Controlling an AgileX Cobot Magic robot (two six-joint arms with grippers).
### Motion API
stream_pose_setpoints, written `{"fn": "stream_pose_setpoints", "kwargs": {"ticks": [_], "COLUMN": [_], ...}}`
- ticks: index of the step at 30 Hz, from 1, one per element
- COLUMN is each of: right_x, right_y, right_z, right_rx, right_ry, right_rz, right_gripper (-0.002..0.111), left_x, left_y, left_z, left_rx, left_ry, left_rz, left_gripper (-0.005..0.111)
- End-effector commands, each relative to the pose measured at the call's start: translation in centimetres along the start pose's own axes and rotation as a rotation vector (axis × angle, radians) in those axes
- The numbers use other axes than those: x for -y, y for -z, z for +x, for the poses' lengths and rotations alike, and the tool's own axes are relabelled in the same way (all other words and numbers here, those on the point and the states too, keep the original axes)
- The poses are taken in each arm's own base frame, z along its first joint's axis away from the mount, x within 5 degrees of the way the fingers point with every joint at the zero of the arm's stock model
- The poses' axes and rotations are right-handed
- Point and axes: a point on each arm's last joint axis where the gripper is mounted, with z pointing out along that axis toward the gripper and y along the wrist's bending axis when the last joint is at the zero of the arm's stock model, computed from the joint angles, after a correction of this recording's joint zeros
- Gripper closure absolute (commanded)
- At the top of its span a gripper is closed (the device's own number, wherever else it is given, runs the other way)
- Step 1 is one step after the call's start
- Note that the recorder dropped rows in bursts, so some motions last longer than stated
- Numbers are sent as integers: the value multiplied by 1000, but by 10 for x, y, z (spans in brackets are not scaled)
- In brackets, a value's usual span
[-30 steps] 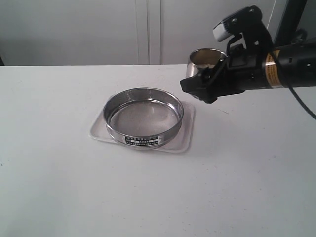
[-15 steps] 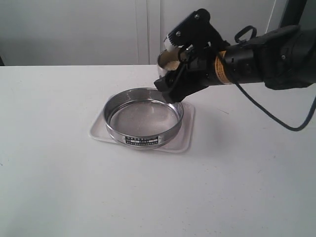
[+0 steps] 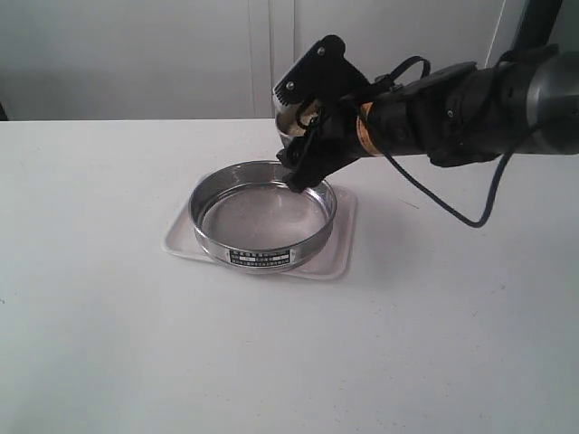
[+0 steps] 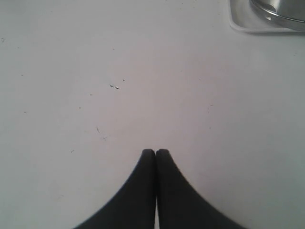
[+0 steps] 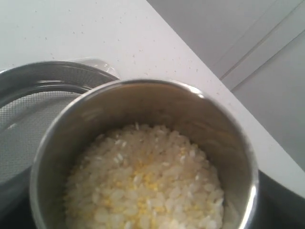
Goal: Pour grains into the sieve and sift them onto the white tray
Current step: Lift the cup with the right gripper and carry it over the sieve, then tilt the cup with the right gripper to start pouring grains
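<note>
Right now the right gripper (image 3: 301, 167) pinches a steel cup (image 3: 291, 116), holding it just above the far rim of the sieve (image 3: 262, 246). White and yellow grains (image 5: 143, 186) lie inside the cup. Below, the sieve sits on the tray (image 3: 342, 258). Off to the side, the left gripper (image 4: 156, 153) hangs over the bare table (image 4: 95, 71), tips pressed together.

Shiny steel sieve (image 3: 262, 242), glossy metal cup (image 5: 157, 102), matt white table (image 3: 136, 348)
</note>
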Motion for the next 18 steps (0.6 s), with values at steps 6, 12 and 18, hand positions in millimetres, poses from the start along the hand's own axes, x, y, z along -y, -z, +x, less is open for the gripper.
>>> {"fn": "stream_pose_setpoints", "kwargs": {"ticks": [6,12,18], "right_x": [0,-8,-14], "right_y": [-11,-17,-25], "right_z": [-10,-17,-19], "right_rx": [-24,-36,-49], "right_ry": [161,238,314], "right_rz": [119,159,173], "right_gripper": [108,108,108], "left_x": [1,1,1], "left_y": [-1,-1,-1], "left_z": [3,3,3], "left_rx": [-8,-8,-8], "left_ry": [10,10,10], "left_rz": [7,7,7], "left_gripper": [107,107,107]}}
